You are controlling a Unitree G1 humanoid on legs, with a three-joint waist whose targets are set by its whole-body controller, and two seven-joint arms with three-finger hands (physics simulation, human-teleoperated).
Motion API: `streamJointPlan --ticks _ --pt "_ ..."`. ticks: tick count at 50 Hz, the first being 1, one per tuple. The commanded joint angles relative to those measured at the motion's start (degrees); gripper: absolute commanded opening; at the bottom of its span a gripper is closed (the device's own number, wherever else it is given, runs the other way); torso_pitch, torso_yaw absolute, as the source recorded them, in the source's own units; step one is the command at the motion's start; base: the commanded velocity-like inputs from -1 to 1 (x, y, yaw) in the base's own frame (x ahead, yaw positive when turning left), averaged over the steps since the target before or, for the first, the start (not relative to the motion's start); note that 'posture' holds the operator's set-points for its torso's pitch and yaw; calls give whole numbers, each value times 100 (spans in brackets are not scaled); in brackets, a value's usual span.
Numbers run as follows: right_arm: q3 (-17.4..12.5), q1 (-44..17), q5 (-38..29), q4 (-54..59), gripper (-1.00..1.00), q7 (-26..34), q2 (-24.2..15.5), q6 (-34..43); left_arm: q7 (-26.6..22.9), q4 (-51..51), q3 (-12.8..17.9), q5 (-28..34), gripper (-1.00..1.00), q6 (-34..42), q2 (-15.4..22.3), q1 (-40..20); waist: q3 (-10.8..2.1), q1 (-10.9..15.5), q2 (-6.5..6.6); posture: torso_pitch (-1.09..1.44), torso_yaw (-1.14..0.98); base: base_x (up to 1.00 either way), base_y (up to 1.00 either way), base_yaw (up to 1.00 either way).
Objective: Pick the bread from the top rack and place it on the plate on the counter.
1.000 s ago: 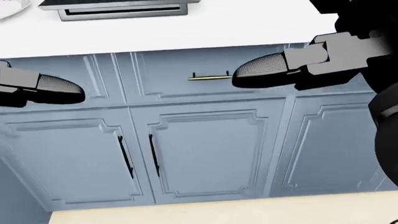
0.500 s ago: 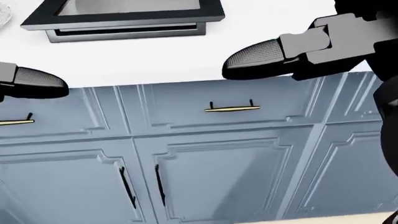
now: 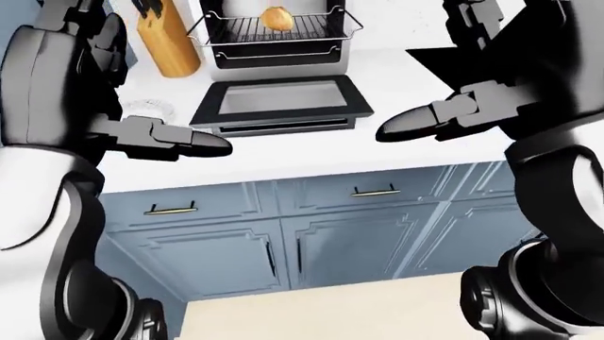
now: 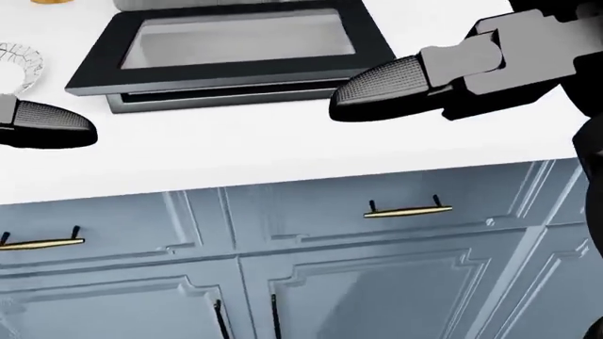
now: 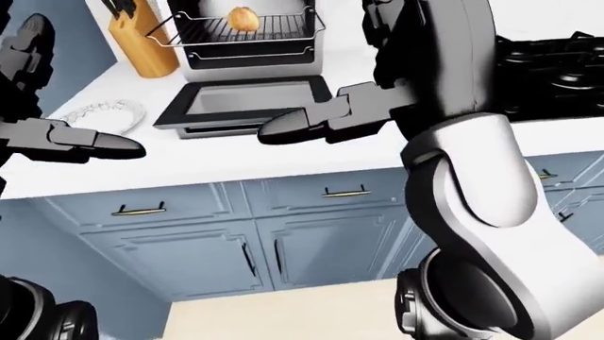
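bread [image 3: 277, 18] on top rack [image 3: 274, 30], knife block [image 3: 167, 42] left of it

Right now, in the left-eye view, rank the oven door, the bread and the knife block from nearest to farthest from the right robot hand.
1. Oven door, lying open just left of the right robot hand.
2. Bread, up on the top rack, upper left of the hand.
3. Knife block, farthest left, beside the oven.

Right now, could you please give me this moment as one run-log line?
bread: on top rack | plate: empty, on counter | left hand: open | right hand: open | toaster oven door: open
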Motion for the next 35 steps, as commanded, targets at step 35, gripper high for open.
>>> streamJointPlan --ticks 35 --pt "-244 -290 414 -109 100 -253 -59 -270 -75 -69 -24 185 100 -62 138 -284 -21 39 -315 0 0 8 17 0"
